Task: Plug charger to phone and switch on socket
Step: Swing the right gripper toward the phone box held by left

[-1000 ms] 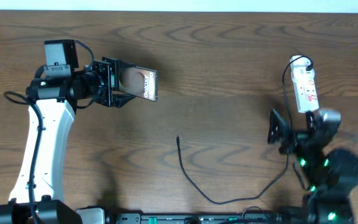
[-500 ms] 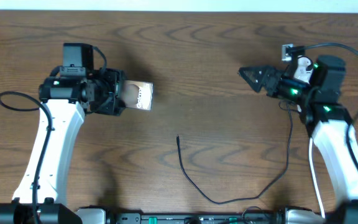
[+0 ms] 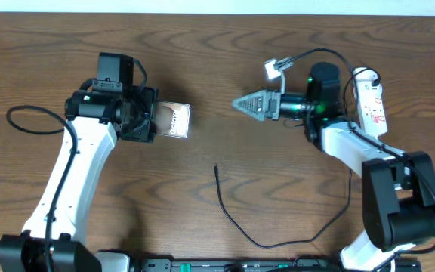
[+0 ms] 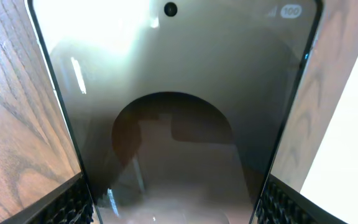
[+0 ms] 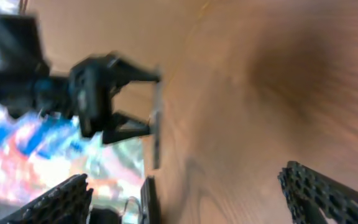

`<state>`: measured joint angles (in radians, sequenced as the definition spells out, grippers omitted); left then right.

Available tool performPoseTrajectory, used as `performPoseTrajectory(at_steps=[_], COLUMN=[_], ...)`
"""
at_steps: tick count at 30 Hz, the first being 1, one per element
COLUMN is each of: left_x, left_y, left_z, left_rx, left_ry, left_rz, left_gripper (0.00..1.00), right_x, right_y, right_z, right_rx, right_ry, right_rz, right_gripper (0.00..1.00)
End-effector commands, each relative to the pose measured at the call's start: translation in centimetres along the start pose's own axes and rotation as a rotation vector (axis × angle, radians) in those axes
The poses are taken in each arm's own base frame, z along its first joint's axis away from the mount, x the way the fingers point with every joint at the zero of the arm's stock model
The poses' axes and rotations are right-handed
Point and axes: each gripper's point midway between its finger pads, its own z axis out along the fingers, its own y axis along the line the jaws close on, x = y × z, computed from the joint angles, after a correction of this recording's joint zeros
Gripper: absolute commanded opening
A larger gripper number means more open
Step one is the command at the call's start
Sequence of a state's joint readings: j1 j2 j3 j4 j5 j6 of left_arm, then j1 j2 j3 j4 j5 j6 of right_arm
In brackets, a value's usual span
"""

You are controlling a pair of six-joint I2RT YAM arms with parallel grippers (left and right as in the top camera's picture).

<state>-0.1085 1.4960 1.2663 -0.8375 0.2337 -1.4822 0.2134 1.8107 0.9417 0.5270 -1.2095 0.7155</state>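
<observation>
Our left tool [image 3: 149, 121] pinching the phone [image 3: 176, 119] by its edges at the counter's [image 3: 202, 60] left, our right tool [image 3: 242, 103] spread, empty, facing it, apart, the charger [image 3: 217, 177] lying loose below both, the socket [image 3: 370, 106] far right.

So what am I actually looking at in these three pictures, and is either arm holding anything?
These are two robot arms at a wooden table, each ending in a two-finger gripper. The wide picture looks straight down; the other two come from a camera on each wrist. The left gripper is clamped on the phone, which fills its wrist picture. The right gripper is open and empty, pointing towards the phone; its picture is blurred. On the table lie the charger, a thin black cable, and the socket, a white power strip beside the right arm.
</observation>
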Motion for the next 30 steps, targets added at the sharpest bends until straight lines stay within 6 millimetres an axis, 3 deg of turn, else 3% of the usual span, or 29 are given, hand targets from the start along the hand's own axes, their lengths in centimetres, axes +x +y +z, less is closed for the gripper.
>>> performPoseTrajectory(at_steps=[1,2,3,4,8,12,22,27,30], left_x=[0.4,0.6,0.9,1.1,1.7,2.8,6.9,8.1,8.2], left_y=[-0.1,-0.1,-0.2,-0.2,-0.6,-1.1,-2.2,-2.2,-2.2], left_z=[0.8,1.0,1.2,1.4,1.8,1.9,1.9,1.6,1.5], left_rx=[-0.021,-0.025,-0.026,-0.027,-0.018,-0.002,0.043,0.045,0.045], left_ry=[0.028,0.043,0.06,0.075,0.104,0.115,0.228,0.298,0.303], left_rz=[-0.015,-0.016,-0.017,-0.021,-0.019,-0.006,0.045,0.047,0.047], left_gripper=[0.07,0.07,0.07,0.07,0.07,0.07,0.07,0.07,0.07], right_x=[1.7,1.9,2.1,2.2,2.7,3.1,4.6,4.7,4.8], right_y=[1.3,1.4,1.5,1.6,1.7,1.6,2.2,2.1,2.1], right_z=[1.4,1.7,2.0,2.2,3.4,5.0,7.9,8.4,8.5], right_rx=[-0.081,-0.084,-0.085,-0.085,-0.07,-0.031,0.006,0.023,0.026], right_ry=[0.085,0.091,0.096,0.099,0.103,0.093,0.099,0.091,0.09], right_rz=[-0.016,-0.016,-0.017,-0.018,-0.012,0.011,0.011,0.025,0.024], right_gripper=[0.8,0.81,0.92,0.96,0.89,0.95,0.96,0.91,0.73])
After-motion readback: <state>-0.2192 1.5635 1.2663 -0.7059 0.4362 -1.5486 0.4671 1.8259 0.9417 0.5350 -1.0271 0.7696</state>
